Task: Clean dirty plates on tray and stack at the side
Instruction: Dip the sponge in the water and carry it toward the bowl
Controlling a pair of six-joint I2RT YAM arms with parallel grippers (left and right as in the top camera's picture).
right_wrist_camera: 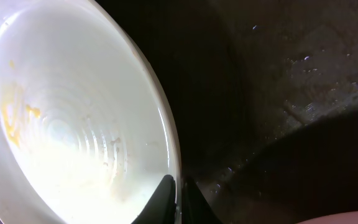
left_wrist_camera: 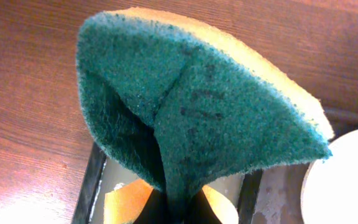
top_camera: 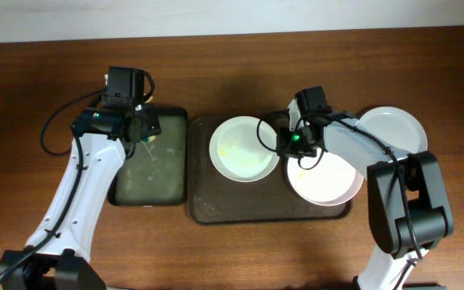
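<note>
Three white plates show in the overhead view. One plate [top_camera: 240, 149], with yellow specks, lies at the left of the dark-brown tray [top_camera: 216, 201]. A second plate [top_camera: 329, 181] lies at the tray's right end. A third plate [top_camera: 393, 127] lies on the tabletop at the right. My right gripper [top_camera: 284, 143] is shut on the right rim of the speckled plate; the right wrist view shows the fingers [right_wrist_camera: 180, 198] pinching that rim, with the plate [right_wrist_camera: 73, 124] to their left. My left gripper [top_camera: 139, 125] is shut on a green-and-yellow sponge [left_wrist_camera: 197, 112] above the narrow tray.
A narrow dark-green tray [top_camera: 147, 173] with a wet film lies left of the brown tray; its rim also shows in the left wrist view [left_wrist_camera: 95, 180]. The brown tray's wet floor [right_wrist_camera: 291, 93] shows beside the held plate. Brown wood tabletop [top_camera: 39, 72] surrounds both trays.
</note>
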